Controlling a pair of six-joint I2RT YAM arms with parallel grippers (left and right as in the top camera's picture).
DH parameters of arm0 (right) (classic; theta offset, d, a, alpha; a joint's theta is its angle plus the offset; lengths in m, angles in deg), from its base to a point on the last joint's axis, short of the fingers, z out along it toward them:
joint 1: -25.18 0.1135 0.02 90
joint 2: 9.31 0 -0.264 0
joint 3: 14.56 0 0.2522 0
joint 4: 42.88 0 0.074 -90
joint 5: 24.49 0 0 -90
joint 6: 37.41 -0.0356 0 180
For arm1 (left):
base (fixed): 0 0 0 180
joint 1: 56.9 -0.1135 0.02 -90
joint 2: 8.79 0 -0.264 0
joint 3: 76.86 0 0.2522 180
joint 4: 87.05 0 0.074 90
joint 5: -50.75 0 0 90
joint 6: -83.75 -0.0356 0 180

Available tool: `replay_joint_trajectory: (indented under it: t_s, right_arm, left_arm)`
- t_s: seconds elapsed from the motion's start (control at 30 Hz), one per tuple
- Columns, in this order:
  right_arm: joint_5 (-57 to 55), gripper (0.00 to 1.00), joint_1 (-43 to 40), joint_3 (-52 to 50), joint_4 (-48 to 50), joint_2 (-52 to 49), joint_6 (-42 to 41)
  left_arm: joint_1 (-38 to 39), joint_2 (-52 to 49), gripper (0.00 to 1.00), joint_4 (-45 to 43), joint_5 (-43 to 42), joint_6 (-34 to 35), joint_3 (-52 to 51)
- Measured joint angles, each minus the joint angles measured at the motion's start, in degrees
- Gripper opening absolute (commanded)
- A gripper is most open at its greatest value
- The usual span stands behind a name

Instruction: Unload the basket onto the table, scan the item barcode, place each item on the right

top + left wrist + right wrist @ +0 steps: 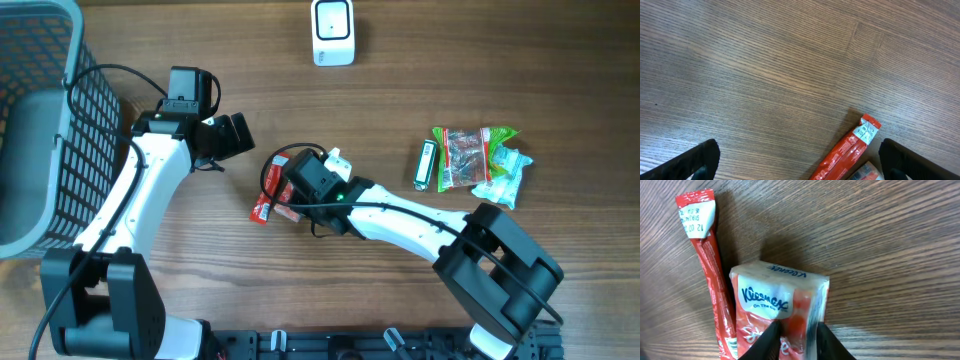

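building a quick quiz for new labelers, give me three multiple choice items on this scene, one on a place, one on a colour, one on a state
1. Where is the white scanner in the overhead view?
A) top centre
B) inside the basket
C) among the green snacks

2. What colour is the stick packet beside the tissue pack?
A) blue
B) red
C) yellow

3. What is the right hand doing?
A) standing wide open over bare wood
B) holding the scanner
C) pinching the tissue pack

Answers:
1 A: the scanner lies alone at the top middle of the overhead view.
2 B: the right wrist view shows a red stick with a white printed end.
3 C: both fingers close on the lower edge of the tissue pack in the right wrist view.
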Motion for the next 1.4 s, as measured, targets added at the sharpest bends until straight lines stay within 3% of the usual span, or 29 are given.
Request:
replay_joint_trajectory:
  t_s: [0.13, 0.37, 0.43, 0.47, 0.5, 0.73, 0.97, 1.2, 1.4]
  right_arm:
    - [2.1, 0.30, 0.0, -0.6, 5.5, -0.7, 3.1]
    - [2.8, 0.34, -0.1, -0.7, 4.3, -0.7, 6.4]
    - [2.8, 0.29, -0.1, -0.7, 4.1, -0.7, 6.5]
    - [2.8, 0.10, -0.1, -0.7, 4.0, -0.7, 6.7]
    - [3.0, 0.04, -0.1, -0.7, 4.0, -0.6, 7.0]
    - [3.0, 0.05, -0.2, -0.7, 3.7, -0.3, 7.6]
    - [6.5, 0.04, -2.0, -0.7, 3.7, -0.2, 15.7]
    - [29.7, 0.04, -16.2, -1.0, 1.5, 7.6, 31.8]
    - [58.6, 0.04, -30.5, -1.0, -4.4, 9.3, 46.4]
  left_arm:
    - [0.0, 0.0, 1.00, 0.0, 0.0, 0.0, 0.0]
    - [0.0, 0.0, 1.00, 0.0, 0.0, 0.0, 0.0]
    - [0.0, 0.0, 1.00, 0.0, 0.0, 0.0, 0.0]
    - [0.0, 0.0, 1.00, 0.0, 0.0, 0.0, 0.0]
    - [0.0, 0.0, 1.00, 0.0, 0.0, 0.0, 0.0]
    - [0.0, 0.0, 1.00, 0.0, 0.0, 0.0, 0.0]
    - [0.0, 0.0, 1.00, 0.0, 0.0, 0.0, 0.0]
    - [0.0, 0.0, 1.00, 0.0, 0.0, 0.0, 0.0]
    - [0.0, 0.0, 1.00, 0.0, 0.0, 0.0, 0.0]
